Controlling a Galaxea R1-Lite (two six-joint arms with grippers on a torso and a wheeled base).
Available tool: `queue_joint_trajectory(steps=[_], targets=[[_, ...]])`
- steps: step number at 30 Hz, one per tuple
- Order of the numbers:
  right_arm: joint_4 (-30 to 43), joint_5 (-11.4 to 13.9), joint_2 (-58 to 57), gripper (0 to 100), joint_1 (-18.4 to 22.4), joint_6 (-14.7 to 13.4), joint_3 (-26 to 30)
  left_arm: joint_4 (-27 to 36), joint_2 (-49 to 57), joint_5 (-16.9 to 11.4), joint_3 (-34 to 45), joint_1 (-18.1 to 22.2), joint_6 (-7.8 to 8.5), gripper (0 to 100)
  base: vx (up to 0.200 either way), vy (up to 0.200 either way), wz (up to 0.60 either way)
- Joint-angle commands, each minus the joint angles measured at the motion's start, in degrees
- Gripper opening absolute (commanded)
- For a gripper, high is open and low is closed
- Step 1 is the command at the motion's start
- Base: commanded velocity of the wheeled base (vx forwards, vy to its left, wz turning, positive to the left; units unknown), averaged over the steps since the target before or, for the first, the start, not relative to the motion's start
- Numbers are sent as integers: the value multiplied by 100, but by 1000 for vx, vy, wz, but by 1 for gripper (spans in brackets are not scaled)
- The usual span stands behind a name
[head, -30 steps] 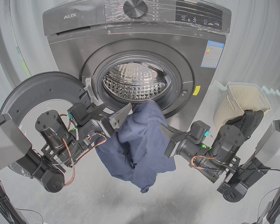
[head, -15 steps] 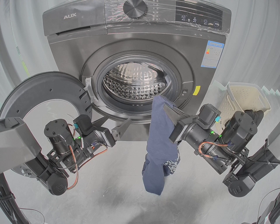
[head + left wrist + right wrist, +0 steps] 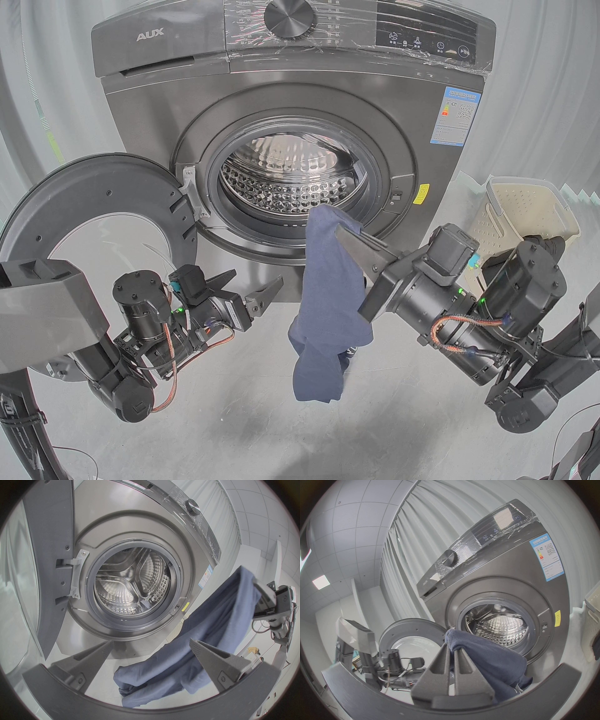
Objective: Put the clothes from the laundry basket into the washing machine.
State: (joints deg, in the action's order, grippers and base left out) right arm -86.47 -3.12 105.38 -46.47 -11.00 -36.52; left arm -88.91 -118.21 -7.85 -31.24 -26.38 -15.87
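A dark blue garment [image 3: 328,300] hangs in a long fold from my right gripper [image 3: 342,232], which is shut on its top end just below the rim of the washing machine's open drum [image 3: 287,178]. The right wrist view shows the fingers pinched on the blue garment [image 3: 490,661] in front of the drum [image 3: 500,627]. My left gripper [image 3: 250,286] is open and holds nothing, low and to the left of the cloth. From the left wrist view, the left gripper [image 3: 150,642] has the garment [image 3: 215,627] hanging beyond it. A cream laundry basket [image 3: 531,206] at the right holds dark clothes [image 3: 551,245].
The washing machine's round door [image 3: 94,194] stands swung open on the left, behind my left arm. Bare grey floor [image 3: 262,419] lies below the hanging cloth. Curtains close off both sides of the machine.
My left gripper stayed open and drew back down and to the left. The right gripper lifted the cloth towards the drum's rim; it now hangs narrow from that gripper alone.
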Motion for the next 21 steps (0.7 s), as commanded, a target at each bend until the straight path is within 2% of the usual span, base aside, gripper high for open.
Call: queue_joint_trajectory(steps=[1,10,18,21], targets=[[-28,154,-184,0,-134,1,269,-4,-202,-6,-57,89,-4,100,0,0,0],[-28,233,-298,0,-336,1,348,-4,-923,3,-418,124,23,100,0,0,0],[-46,277,-246,0,-477,-8,172,-4,-1714,-6,-778,89,260,100,0,0,0],[-46,268,-202,0,-451,-8,102,-4,-1872,-6,-795,45,304,100,0,0,0]])
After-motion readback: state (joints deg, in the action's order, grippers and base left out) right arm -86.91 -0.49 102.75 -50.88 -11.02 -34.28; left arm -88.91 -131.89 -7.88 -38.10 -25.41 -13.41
